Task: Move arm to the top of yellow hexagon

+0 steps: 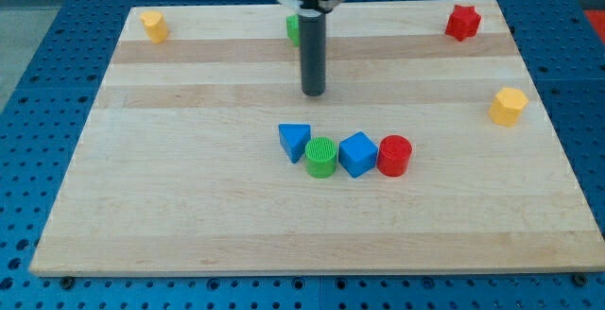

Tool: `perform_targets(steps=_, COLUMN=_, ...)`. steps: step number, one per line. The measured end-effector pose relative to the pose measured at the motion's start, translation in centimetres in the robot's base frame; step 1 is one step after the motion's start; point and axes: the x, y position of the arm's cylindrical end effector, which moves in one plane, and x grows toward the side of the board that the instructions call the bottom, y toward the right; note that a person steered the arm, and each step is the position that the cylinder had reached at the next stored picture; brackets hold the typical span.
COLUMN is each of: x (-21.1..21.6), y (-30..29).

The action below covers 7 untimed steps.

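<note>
Approach step. No fingers on our rig, just my tip [313, 93] mid-counter, above the block row. Yellow hexagon block [508, 106] sits well apart near the view's right edge; next we slide right, stopping just above it.

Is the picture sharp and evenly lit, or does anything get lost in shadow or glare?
Camera view: even, soft lighting on the pale wooden board, no harsh glare. Blocks cast only faint shadows. The dark rod's tip is crisp; it partly hides a green block behind it. The rod's upper housing is cropped.

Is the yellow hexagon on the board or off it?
On it: the yellow hexagon rests on the wooden board near the view's right edge, far from my tip.
</note>
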Motion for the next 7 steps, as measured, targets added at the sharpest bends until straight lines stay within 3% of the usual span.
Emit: perform_targets(steps=7, x=0.1, y=13.0)
